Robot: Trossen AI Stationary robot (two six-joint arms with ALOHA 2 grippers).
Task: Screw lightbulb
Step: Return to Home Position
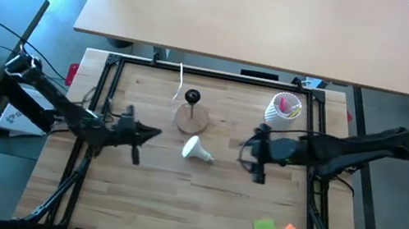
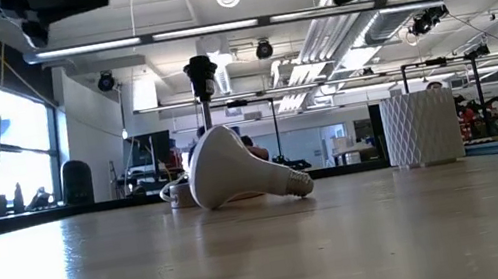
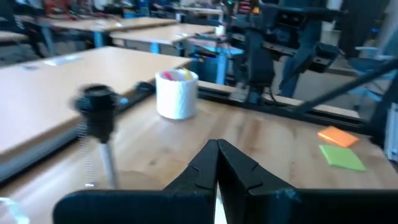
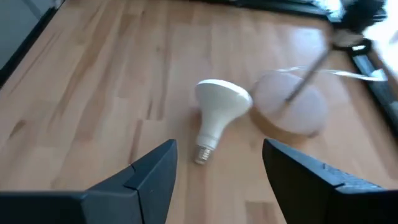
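While lightbulb (image 1: 198, 150) lies between raised arms, left jaws closed, right jaws wide.

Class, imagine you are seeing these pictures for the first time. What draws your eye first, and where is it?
A white lightbulb lies on its side in the middle of the table, beside the wooden lamp base with its empty black socket. On either side, clear of the bulb, hang the left pincer, shut, and the right pincer, open.
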